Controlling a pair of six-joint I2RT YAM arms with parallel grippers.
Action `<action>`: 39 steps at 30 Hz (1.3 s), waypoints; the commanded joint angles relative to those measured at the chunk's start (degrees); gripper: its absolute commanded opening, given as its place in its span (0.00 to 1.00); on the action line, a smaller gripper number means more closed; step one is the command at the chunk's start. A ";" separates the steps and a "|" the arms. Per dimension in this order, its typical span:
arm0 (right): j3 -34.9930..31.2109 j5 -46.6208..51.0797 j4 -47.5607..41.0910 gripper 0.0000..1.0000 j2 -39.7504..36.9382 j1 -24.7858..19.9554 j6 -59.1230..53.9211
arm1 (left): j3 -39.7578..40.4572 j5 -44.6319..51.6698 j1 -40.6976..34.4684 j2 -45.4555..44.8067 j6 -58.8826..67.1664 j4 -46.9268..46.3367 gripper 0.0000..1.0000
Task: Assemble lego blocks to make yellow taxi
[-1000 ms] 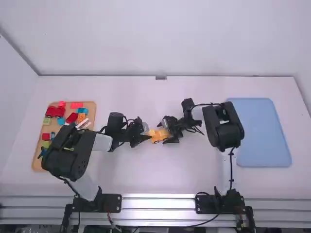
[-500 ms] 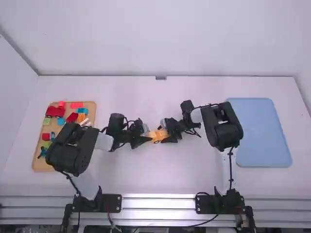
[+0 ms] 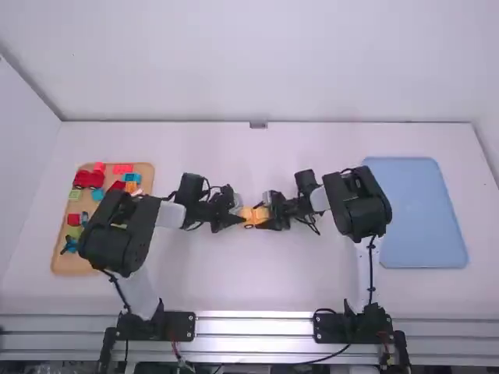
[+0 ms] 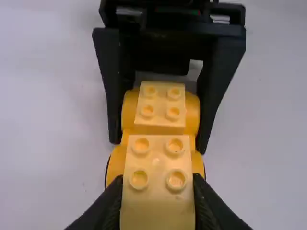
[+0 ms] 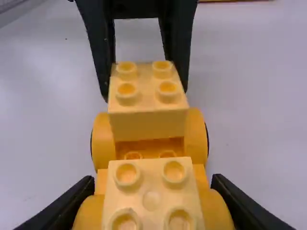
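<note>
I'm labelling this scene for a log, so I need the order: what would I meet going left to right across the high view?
Tan tray, left tool, yellow build, right tool, blue tray.

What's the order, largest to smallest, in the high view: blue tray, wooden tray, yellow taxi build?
1. Blue tray and wooden tray: too close to rank, the wooden one being partly covered.
2. Yellow taxi build: clearly smallest.
</note>
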 commanded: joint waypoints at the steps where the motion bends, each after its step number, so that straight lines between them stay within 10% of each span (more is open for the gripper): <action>1: -2.03 3.28 1.09 0.52 0.96 0.55 7.74 | 3.52 2.19 -0.26 1.73 9.27 -4.07 0.02; 32: -2.36 12.02 1.92 0.73 -0.76 2.71 10.78 | 3.89 2.71 -0.09 5.33 12.83 -5.49 0.02; 39: -2.27 12.09 1.73 0.64 -0.76 2.71 10.62 | 4.00 2.05 0.09 5.33 11.91 -4.72 0.19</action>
